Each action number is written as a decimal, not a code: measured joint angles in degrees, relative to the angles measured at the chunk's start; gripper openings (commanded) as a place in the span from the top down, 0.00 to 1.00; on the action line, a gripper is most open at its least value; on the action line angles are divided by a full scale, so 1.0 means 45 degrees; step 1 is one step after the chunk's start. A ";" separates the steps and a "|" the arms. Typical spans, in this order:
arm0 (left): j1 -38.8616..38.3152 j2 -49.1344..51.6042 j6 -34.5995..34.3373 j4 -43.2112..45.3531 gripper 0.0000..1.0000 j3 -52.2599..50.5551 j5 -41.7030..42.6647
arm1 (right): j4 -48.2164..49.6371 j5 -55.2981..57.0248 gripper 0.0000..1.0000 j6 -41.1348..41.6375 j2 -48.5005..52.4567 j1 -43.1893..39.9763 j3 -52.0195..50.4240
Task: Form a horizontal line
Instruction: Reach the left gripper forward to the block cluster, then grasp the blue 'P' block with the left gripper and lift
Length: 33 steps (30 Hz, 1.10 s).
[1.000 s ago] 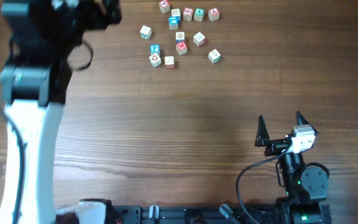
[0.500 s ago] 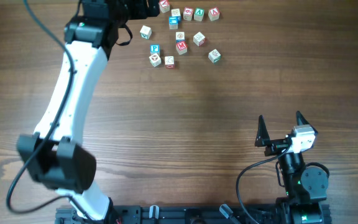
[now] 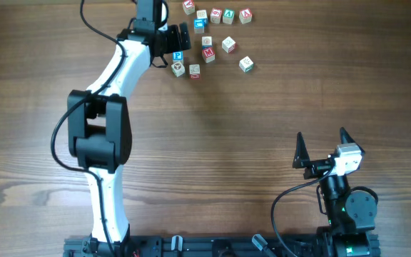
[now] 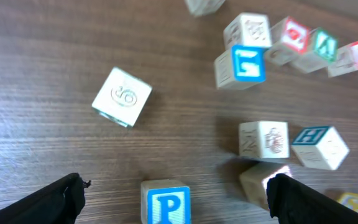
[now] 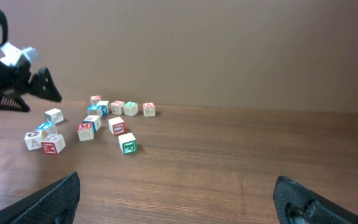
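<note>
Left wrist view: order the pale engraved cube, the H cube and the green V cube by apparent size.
1. pale engraved cube
2. H cube
3. green V cube
The gaps may only reflect nearness to the camera.

We see the left arm (image 3: 102, 207) built of smooth white tubular links joined by bulky matte-black joint housings (image 3: 100, 132), with a thin black cable (image 3: 56, 141) looping off its nine o'clock side. The left gripper (image 3: 176, 37) ends in broad, matte-black fingers (image 4: 55, 199). The right arm (image 3: 348, 207), at five o'clock in our overhead view, is compact and black, with a silver-white boxy block (image 3: 347, 158), small green lights (image 3: 344, 211) and a curling black cable (image 3: 274, 210). The right gripper (image 3: 321, 143) has tapering black fingers (image 3: 300, 151).
</note>
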 measured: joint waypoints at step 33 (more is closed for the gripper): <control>-0.0112 0.1117 -0.1175 -0.0427 0.51 -0.0010 -0.0520 | 0.0000 0.0000 0.00 0.0000 0.0000 0.0000 0.0000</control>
